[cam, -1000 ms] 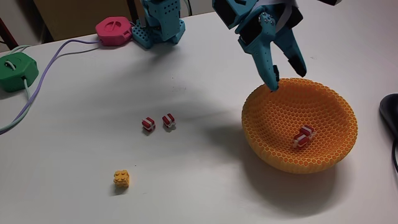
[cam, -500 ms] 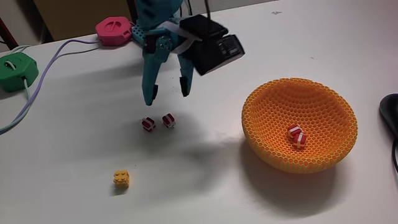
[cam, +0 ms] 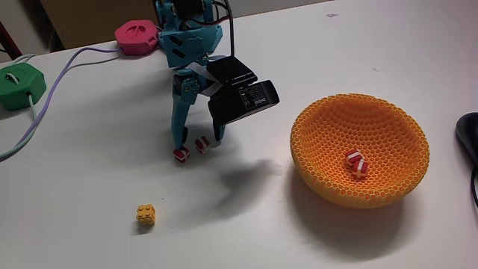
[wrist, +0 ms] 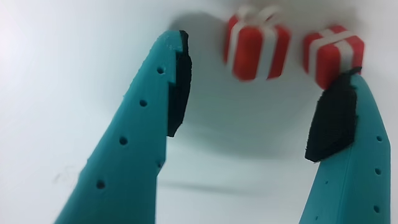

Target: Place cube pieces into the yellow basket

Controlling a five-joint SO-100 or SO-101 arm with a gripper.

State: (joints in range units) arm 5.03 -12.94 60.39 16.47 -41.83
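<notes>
My teal gripper (cam: pixel 199 143) stands open, lowered to the table over two red-and-white striped cubes. In the fixed view one cube (cam: pixel 202 144) lies between the fingers and the other (cam: pixel 179 155) sits at the left fingertip. The wrist view shows the gripper (wrist: pixel 258 93) with one cube (wrist: pixel 256 43) just ahead of the gap and a second cube (wrist: pixel 333 53) touching the right finger's tip. The yellow-orange studded brick (cam: pixel 146 215) lies alone nearer the front. The yellow basket (cam: pixel 328 127) stands to the right and holds red-and-white cubes (cam: pixel 356 162).
A pink hexagonal box (cam: pixel 136 36) sits beside the arm's base (cam: pixel 190 41). A green hexagonal box (cam: pixel 16 82) with a pale cable (cam: pixel 52 86) lies at the far left. A dark object (cam: pixel 468 138) pokes in at the right edge.
The open gripper swung left from above the basket's rim and came down over the two striped cubes. The striped piece in the basket shifted slightly and came to rest.
</notes>
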